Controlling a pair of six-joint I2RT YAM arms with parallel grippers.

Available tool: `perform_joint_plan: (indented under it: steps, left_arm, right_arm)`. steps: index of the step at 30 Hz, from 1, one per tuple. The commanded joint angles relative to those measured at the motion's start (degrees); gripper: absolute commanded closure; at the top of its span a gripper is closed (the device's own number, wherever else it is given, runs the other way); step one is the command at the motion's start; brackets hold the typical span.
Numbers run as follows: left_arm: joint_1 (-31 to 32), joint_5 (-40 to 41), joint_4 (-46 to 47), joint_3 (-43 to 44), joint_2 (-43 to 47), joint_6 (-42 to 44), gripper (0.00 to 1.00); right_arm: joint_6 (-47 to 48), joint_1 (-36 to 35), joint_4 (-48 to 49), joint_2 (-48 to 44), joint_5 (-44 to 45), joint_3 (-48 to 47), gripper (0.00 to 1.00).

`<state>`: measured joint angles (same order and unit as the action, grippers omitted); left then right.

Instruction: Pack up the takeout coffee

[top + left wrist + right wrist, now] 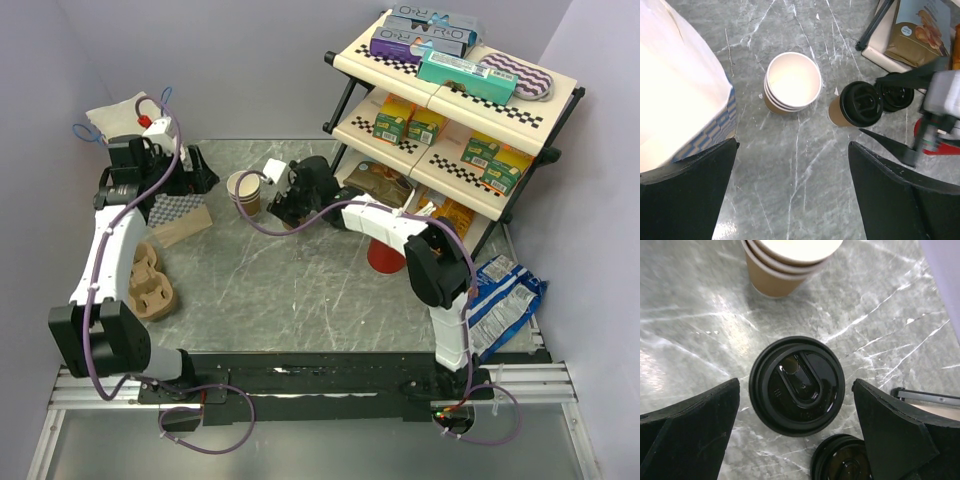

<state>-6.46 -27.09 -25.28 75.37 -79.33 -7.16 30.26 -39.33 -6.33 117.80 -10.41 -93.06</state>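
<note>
One takeout coffee, a brown paper cup with a black lid, stands beside a stack of loose black lids on the marble table. The coffee sits straight below my right gripper point(796, 385), whose open fingers flank its lid without touching it. The stack of lids shows at the bottom edge. In the left wrist view the same cup and lids stand to the right. My left gripper point(792, 145) hangs open over bare table beside a white paper bag point(685, 100). From above, the right gripper point(285, 203) covers the coffee and the lids, and the left gripper point(200, 180) is by the bag.
A stack of lidless brown cups point(792, 82) stands left of the coffee. A cardboard cup carrier point(150, 285) lies at the left edge. A red cup point(385, 258) and a blue snack bag point(505, 295) are at the right, below the snack rack point(450, 110).
</note>
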Motion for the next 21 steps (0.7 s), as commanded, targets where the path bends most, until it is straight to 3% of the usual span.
perform_joint_plan:
  steps: [1,9,12,16,21]
  left_arm:
    - [1.1,0.1,2.9,3.5,-2.6,0.3,0.01]
    - [5.1,0.7,2.6,10.2,-11.5,4.3,0.03]
    - [5.8,2.3,1.6,14.4,-16.2,6.2,0.08]
    - [5.8,4.9,-0.5,22.2,-22.7,9.7,0.25]
    - [6.1,5.2,-0.5,26.5,-25.2,9.5,0.26]
  right_arm:
    - [-1.8,0.0,-0.1,-6.3,-3.3,-1.2,0.0]
    - [-3.5,0.1,-4.2,-11.8,-6.5,-0.6,0.0]
    - [-4.2,0.1,-6.6,-15.8,-7.9,-0.3,0.0]
    - [-4.6,0.1,-10.9,-23.7,-10.3,2.5,0.0]
    - [-5.1,0.1,-12.5,-31.6,-9.5,7.0,0.0]
